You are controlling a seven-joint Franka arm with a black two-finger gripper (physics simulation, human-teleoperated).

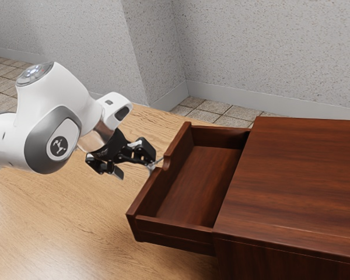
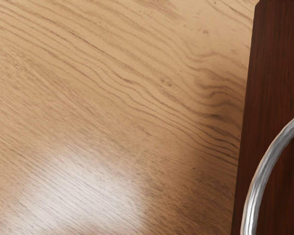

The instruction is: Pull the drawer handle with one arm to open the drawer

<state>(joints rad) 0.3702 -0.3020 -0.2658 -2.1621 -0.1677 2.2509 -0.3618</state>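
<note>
The dark wood drawer point(image 1: 189, 186) stands pulled far out of the cabinet point(image 1: 297, 175), and its inside is bare. Its thin silver handle point(image 1: 158, 161) sits on the drawer front, on the side facing the arm. My black gripper point(image 1: 147, 156) is right at that handle, coming in from the exterior view's left. In the wrist view the curved silver handle point(image 2: 269, 171) arches over the dark drawer front point(image 2: 277, 73), close under my hand.
The light wooden table top point(image 1: 64, 227) spreads below and to the exterior view's left of the drawer. The cabinet fills the exterior view's right side. Grey speckled walls point(image 1: 251, 46) and a tiled floor point(image 1: 216, 111) lie behind.
</note>
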